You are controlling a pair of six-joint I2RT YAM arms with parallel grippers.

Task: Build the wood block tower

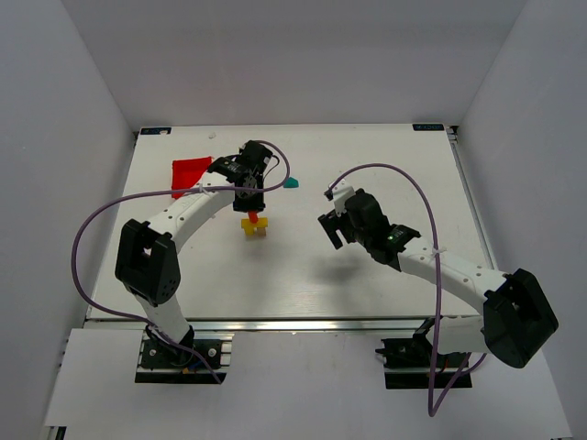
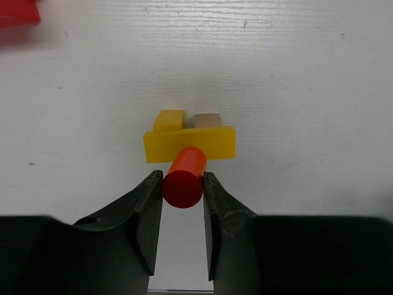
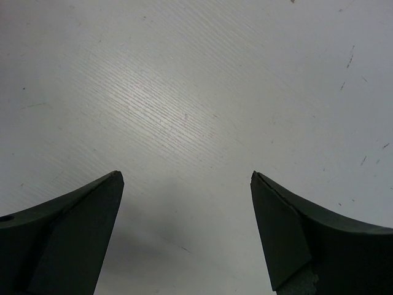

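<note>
Closest to my left wrist camera is the left end effector (image 2: 183, 176), narrowed to a slim gap and pinching a red cylinder (image 2: 190, 161) between its fingers (image 2: 147, 212). The cylinder's far end points at the yellow plank (image 2: 215, 142), which lies across a small yellow block (image 2: 169, 118) and a plain wooden block (image 2: 207, 118). That is the wood block tower (image 1: 254, 226), standing left of the table's (image 1: 367, 284) middle. I cannot tell whether the cylinder touches the plank yet.

Risks, as I judge them: the plank bridges only two small supports, so a push off centre or a sideways drag as I let go could tip it or roll the cylinder off. Opening while tilted would do the same.

My right end effector (image 3: 185, 175) is spread wide, holding nothing, over bare table well apart from the tower. A red bin (image 1: 191, 172) sits behind and to the left, and a teal block (image 1: 291, 183) lies near the tower's right. Straight up is my freest way out.
</note>
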